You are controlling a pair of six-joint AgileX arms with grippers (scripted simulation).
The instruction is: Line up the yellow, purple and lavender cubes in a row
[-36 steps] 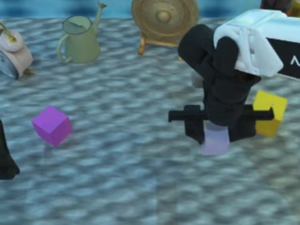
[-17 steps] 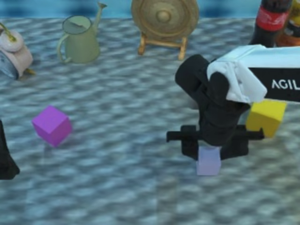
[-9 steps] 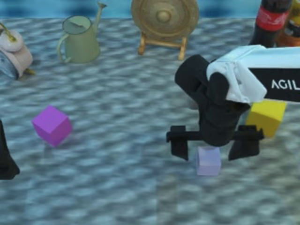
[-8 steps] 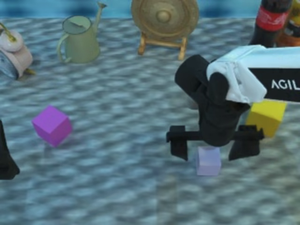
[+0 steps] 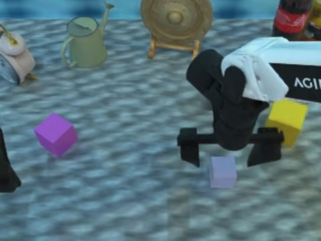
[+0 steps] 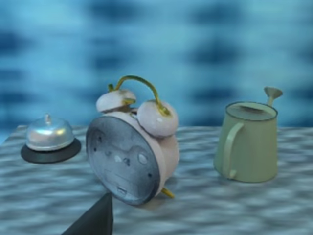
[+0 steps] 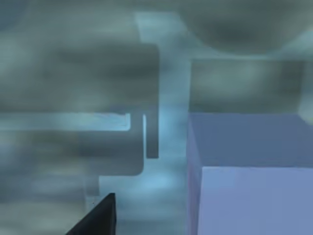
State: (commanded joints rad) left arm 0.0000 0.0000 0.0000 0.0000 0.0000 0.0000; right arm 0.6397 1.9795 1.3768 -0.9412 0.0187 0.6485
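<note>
The lavender cube (image 5: 222,171) rests on the table right of centre, and fills the lower right corner of the right wrist view (image 7: 254,176) from close up. My right gripper (image 5: 226,153) hangs just above and behind it, open, with one finger on each side and nothing held. The yellow cube (image 5: 287,120) stands on the table to the right, partly behind the right arm. Far off at the left sits the purple cube (image 5: 55,134), turned at an angle. My left gripper (image 5: 6,173) stays parked at the left edge.
Along the back stand a green watering can (image 5: 85,41), a brass gong on a stand (image 5: 175,20), a cola bottle (image 5: 290,17) and an alarm clock (image 5: 12,55). The left wrist view shows the clock (image 6: 129,156), a silver bell (image 6: 50,138) and the can (image 6: 248,142).
My right gripper lowered the lavender cube onto the table, opened and let go of it, then rose a little. The purple and yellow cubes have not moved.
</note>
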